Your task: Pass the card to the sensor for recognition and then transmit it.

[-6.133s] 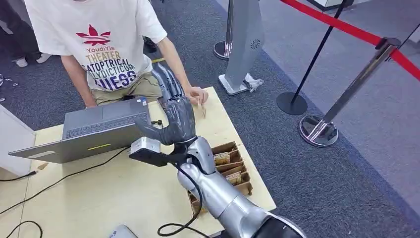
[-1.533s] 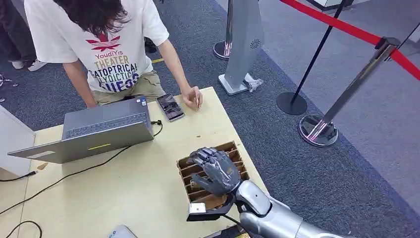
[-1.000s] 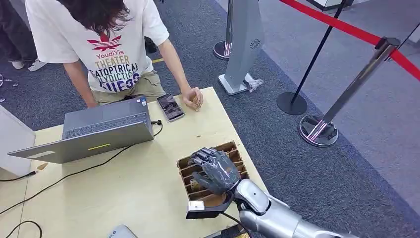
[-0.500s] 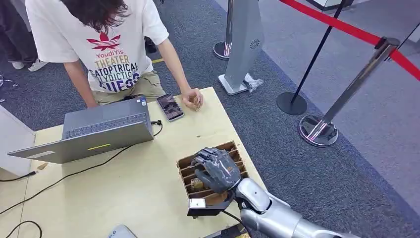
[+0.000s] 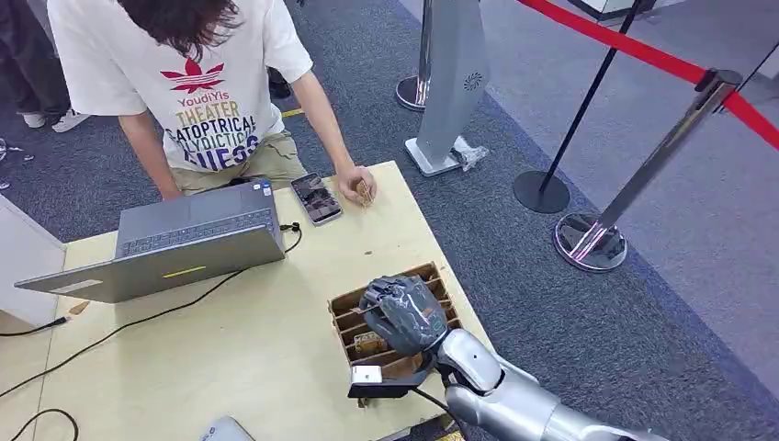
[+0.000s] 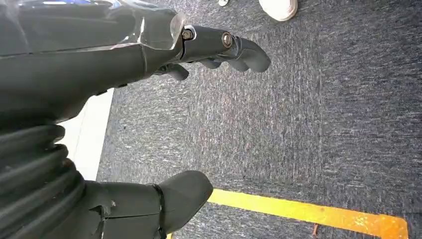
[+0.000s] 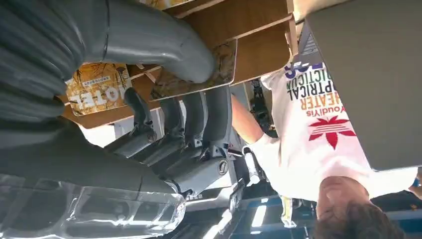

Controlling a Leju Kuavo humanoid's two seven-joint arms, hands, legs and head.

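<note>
My right hand [image 5: 404, 314] reaches down into the cardboard card box [image 5: 342, 302] at the table's near right edge. In the right wrist view, my right hand [image 7: 149, 124] has its thumb [image 7: 164, 47] pressed on one face of a patterned card [image 7: 223, 62] standing in a slot, with the dark fingers [image 7: 199, 114] curled on the other side. Another card marked HOTEL [image 7: 97, 90] lies in the neighbouring slot. A phone [image 5: 317, 197] lies on the table's far side. My left hand [image 6: 74, 64] hangs over grey carpet, fingers apart and holding nothing.
A person [image 5: 202, 83] leans on the far edge of the table, one hand [image 5: 356, 186] beside the phone and holding a small card. A grey laptop [image 5: 197, 234] with cables [image 5: 138, 322] sits at left. Stanchion bases [image 5: 588, 243] and a grey stand [image 5: 455, 83] are on the carpet to the right.
Six seconds ago my right arm reached towards the phone and the person's hand. It is now back at the box, and in the last second the fingers sank lower and curled tighter.
</note>
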